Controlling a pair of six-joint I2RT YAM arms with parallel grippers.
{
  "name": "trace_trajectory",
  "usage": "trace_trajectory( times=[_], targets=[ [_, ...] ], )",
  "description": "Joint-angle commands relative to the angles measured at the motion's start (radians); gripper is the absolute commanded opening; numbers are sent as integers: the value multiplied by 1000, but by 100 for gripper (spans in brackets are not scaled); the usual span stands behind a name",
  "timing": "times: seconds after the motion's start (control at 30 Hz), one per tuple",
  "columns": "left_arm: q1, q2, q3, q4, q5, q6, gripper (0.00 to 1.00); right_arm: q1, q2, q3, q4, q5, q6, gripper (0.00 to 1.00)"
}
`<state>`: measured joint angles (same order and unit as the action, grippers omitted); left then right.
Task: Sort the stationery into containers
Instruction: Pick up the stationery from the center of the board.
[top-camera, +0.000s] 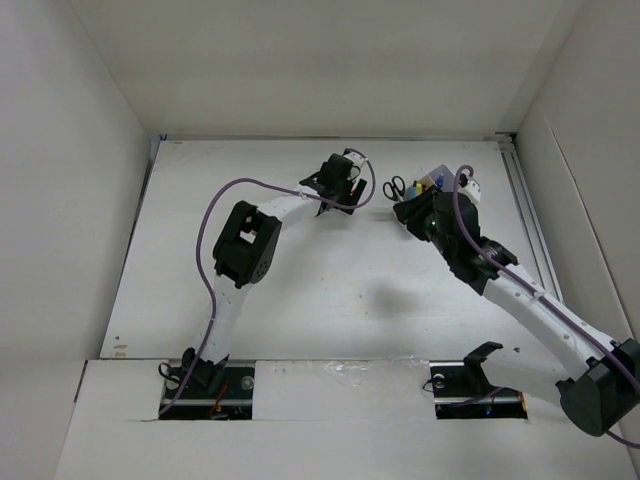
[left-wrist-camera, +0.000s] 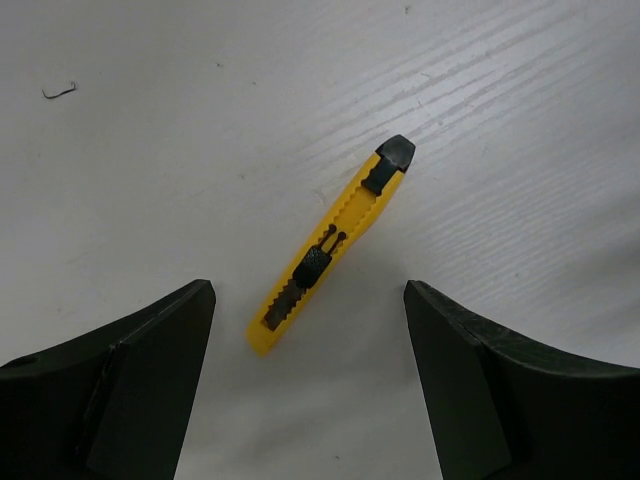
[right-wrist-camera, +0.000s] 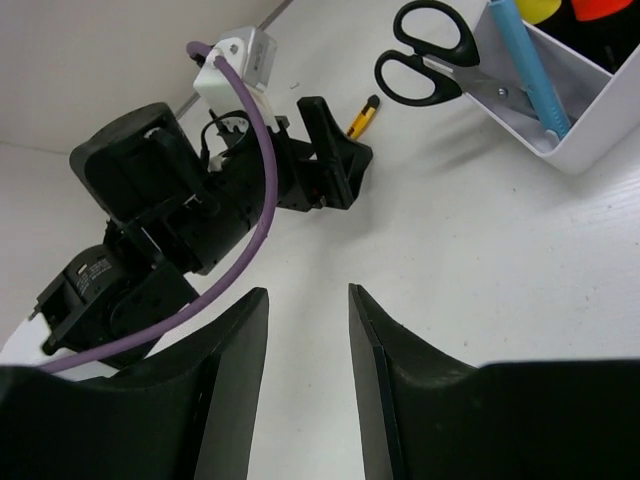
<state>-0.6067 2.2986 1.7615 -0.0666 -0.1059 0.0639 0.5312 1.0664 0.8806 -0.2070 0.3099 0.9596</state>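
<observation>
- Left gripper (left-wrist-camera: 308, 320) released, fingers spread wide, grasping nothing, hovering low over the white table (left-wrist-camera: 150, 150).
- Yellow-black cutter (left-wrist-camera: 330, 245) flat on the table at far centre, seen between the two left fingers in the left wrist view, touching neither; black tip pointing away from the gripper, body angled.
- Right gripper (right-wrist-camera: 306, 292) jaws partly apart, narrow gap, nothing in it; held above bare table at far right, just in front of the box.
- White box (right-wrist-camera: 575, 140) on the table at far right, well apart from the cutter.
- Black-handled scissors (right-wrist-camera: 425, 55) with blades down inside the box, handles sticking out over the rim on the side toward the left arm (right-wrist-camera: 150, 230).
- Blue pen (right-wrist-camera: 530, 75) leaning in the compartment beside the scissors.
- Yellow top (right-wrist-camera: 540, 8) and orange top (right-wrist-camera: 600, 8) in farther compartments, cut off by the frame edge; cannot tell which items.
- Purple cable (right-wrist-camera: 255, 170) looping over the left arm's wrist.
</observation>
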Motion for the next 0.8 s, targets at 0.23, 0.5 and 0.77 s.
trace_trajectory(
  times=[0.23, 0.5, 0.77],
  targets=[
    [1, 36, 61, -99, -5, 5, 48, -13, -75, -28, 73, 28, -2, 44],
    [1, -54, -91, -18, 63, -61, 22, -45, -120, -46, 73, 46, 7, 46],
    [-25, -206, -263, 99, 110, -130, 3, -97, -80, -55, 73, -14, 16, 52]
  ],
)
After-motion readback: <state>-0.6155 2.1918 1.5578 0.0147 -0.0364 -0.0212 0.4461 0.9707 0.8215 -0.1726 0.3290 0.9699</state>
